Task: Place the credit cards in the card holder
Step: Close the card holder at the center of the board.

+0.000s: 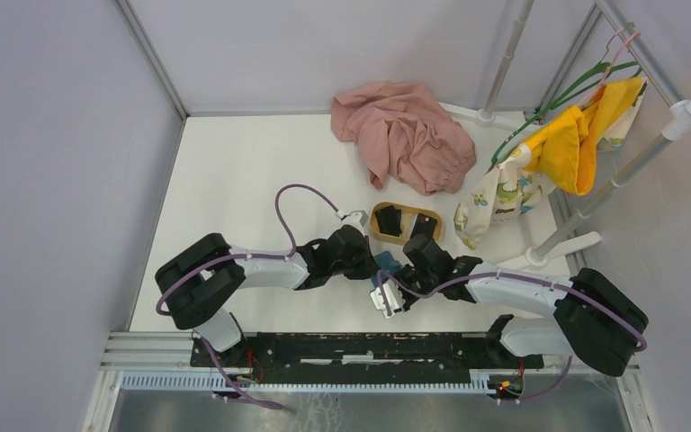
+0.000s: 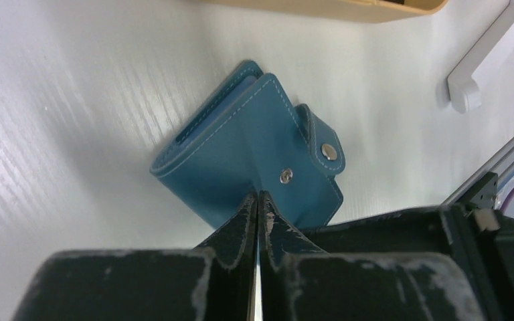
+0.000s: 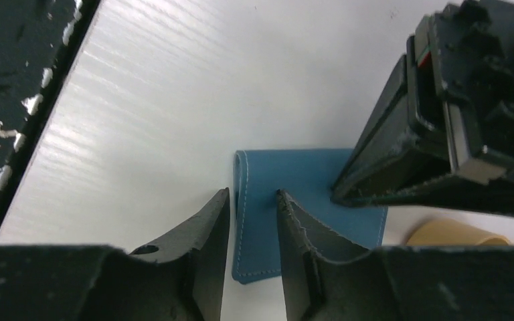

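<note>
Two robot arms meet over a teal-blue folding leather wallet (image 1: 387, 264) lying on the white table (image 1: 234, 180), just on the near side of an oval tan wooden tray (image 1: 405, 241). Two small black rectangular cards (image 1: 390, 219) rest in the tray, one in its left half and the other (image 1: 424, 225) in its right half, both apart from the wallet.

The left wrist view shows the left claw (image 2: 259, 195) with its fingers pressed together, their tips touching the wallet's (image 2: 241, 144) near edge. It cannot be told whether any leather is pinched between them. The wallet is folded, its strap flap loose at the right, with one metal snap (image 2: 329, 152) on the flap and its mate (image 2: 286, 176) on the cover.

The right wrist view shows the right claw (image 3: 253, 197) narrowly parted, and the stitched edge of the wallet (image 3: 301, 174) shows in the gap between its fingers. The left claw's tips rest on the wallet.

At the far side of the table lies a crumpled pink cloth (image 1: 405, 135). A yellow garment (image 1: 576, 139) hangs from a white pipe rack (image 1: 630, 162) at the right.
</note>
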Available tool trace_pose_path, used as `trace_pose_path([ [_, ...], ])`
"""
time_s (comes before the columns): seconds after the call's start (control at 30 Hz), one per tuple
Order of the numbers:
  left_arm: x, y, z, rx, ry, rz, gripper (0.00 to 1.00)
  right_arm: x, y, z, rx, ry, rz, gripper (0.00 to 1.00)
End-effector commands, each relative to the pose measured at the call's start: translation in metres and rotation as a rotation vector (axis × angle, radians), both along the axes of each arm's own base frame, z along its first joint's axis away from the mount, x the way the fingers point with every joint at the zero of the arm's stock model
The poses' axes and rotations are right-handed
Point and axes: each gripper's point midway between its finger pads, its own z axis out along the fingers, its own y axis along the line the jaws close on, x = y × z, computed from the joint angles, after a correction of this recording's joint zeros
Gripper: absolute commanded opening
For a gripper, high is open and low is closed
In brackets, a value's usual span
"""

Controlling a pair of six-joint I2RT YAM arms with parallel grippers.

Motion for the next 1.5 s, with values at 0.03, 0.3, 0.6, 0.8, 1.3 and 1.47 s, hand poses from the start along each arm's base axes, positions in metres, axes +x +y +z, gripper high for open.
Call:
trace_pose_path([
  [0.03, -0.006, 0.0, 0.016, 0.036, -0.006, -0.048, 0.07, 0.007, -0.025, 0.003, -0.067, -0.114, 0.048, 0.31],
  [0.3, -0.008, -0.001, 0.008, 0.043, 0.0, -0.07, 0.06, 0.02, -0.051, 0.002, -0.076, -0.171, -0.003, 0.16],
  [0.6, 0.008, 0.009, 0.064, 0.016, -0.23, -0.102, 0.17, 0.018, -0.047, 0.024, 0.043, -0.082, -0.019, 0.26],
  [0.8, 0.028, 0.035, 0.059, 0.113, -0.341, -0.097, 0.34, 0.0, -0.035, 0.034, 0.131, 0.003, 0.046, 0.31],
  [1.3, 0.04, 0.019, 0.018, 0.109, -0.314, -0.243, 0.64, -0.002, -0.03, 0.039, 0.164, 0.024, 0.043, 0.32],
  [1.47, 0.034, 0.01, 0.005, 0.083, -0.26, -0.284, 0.53, -0.007, -0.028, 0.038, 0.177, 0.046, 0.06, 0.33],
])
